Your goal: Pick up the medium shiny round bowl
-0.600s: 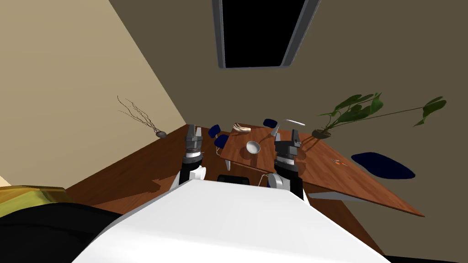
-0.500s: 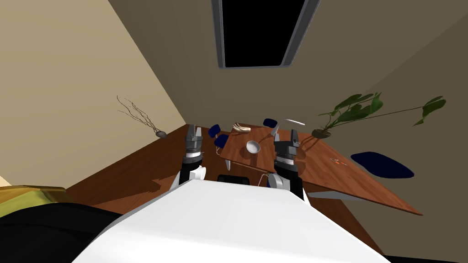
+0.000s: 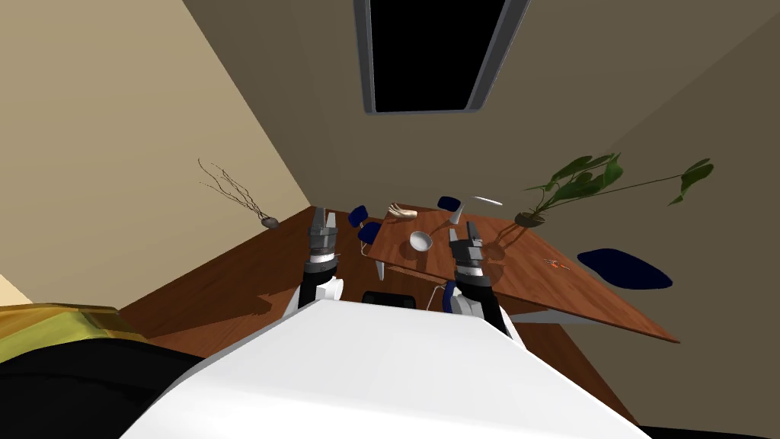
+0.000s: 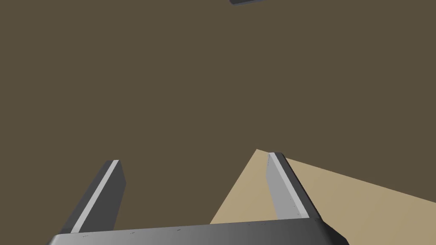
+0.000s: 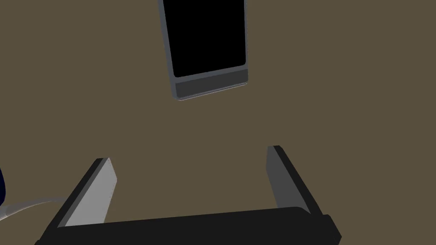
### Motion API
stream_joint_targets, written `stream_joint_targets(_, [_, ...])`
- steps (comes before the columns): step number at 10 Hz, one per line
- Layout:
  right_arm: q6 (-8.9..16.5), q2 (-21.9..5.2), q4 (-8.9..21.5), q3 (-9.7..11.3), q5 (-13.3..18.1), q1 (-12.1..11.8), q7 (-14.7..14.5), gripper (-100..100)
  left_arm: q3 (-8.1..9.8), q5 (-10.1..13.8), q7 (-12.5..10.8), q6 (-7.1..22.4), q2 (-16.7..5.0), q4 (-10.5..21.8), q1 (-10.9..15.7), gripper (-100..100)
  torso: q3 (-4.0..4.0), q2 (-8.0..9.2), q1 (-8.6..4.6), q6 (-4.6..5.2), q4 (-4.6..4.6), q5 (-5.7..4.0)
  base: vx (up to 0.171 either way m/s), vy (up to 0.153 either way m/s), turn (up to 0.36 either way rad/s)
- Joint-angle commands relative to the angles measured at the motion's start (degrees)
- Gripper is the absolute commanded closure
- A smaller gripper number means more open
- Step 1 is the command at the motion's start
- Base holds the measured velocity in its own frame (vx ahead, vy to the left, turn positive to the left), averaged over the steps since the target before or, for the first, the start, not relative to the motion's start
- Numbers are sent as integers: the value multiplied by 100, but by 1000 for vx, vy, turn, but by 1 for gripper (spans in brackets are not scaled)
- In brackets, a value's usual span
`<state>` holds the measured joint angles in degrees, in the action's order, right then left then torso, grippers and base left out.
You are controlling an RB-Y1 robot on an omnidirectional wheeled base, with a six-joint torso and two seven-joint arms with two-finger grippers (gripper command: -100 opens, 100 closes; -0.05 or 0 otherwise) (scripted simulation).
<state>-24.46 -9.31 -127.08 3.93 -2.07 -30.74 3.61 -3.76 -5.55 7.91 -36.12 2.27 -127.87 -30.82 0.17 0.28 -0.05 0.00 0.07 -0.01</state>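
Note:
A small pale round bowl (image 3: pixel 420 241) sits on the brown wooden table (image 3: pixel 533 286), near its left end. My right gripper (image 3: pixel 465 231) hangs open above the table, just right of the bowl and apart from it. In its own wrist view the right gripper (image 5: pixel 189 159) has nothing between its fingers. My left gripper (image 3: pixel 323 219) is raised over the wooden floor, left of the table, and stands open. The left gripper (image 4: pixel 192 163) is likewise empty in its wrist view.
On the table stand a potted green plant (image 3: pixel 533 219), a pale object (image 3: pixel 402 213) at the far end and a small orange thing (image 3: pixel 554 264). Dark blue chairs (image 3: pixel 369 233) flank the table. A twig vase (image 3: pixel 268 222) sits by the left wall.
My right arm has moved left, bringing its gripper closer to the bowl. The whole head view has drawn back slightly. The left arm has stayed in place.

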Motion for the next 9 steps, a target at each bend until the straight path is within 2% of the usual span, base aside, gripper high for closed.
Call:
stream_joint_targets(1, [4,-286,138,56,97,-66,7,-100,0,0,0,0,0,0,0,0,0,0,0,0,0,0,-45,1,6])
stream_joint_targets(2, [4,-303,138,56,97,-66,7,-100,0,0,0,0,0,0,0,0,-4,-6,3,0,-2,0,-34,2,0])
stream_joint_targets(4, [70,-700,414,162,291,-129,8,-100,0,0,0,0,0,0,0,0,-8,-13,3,-1,-3,1,-61,-5,14])
stream_joint_targets(5, [70,-805,414,162,291,-129,8,-100,0,0,0,0,0,0,0,0,-2,-1,-1,0,-1,0,-64,-9,7])
stream_joint_targets(6, [103,-1001,573,222,397,-158,6,-100,0,0,0,0,0,0,0,0,-2,-3,-1,0,-1,0,-47,0,21])
stream_joint_targets(7, [103,-1070,573,222,397,-158,6,-100,0,0,0,0,0,0,0,0,-5,-8,1,0,-2,0,-33,3,8])
stream_joint_targets(9, [163,-1487,934,357,622,-206,-5,-100,0,0,0,0,0,0,0,0,-8,-14,4,0,-4,1,-47,8,38])
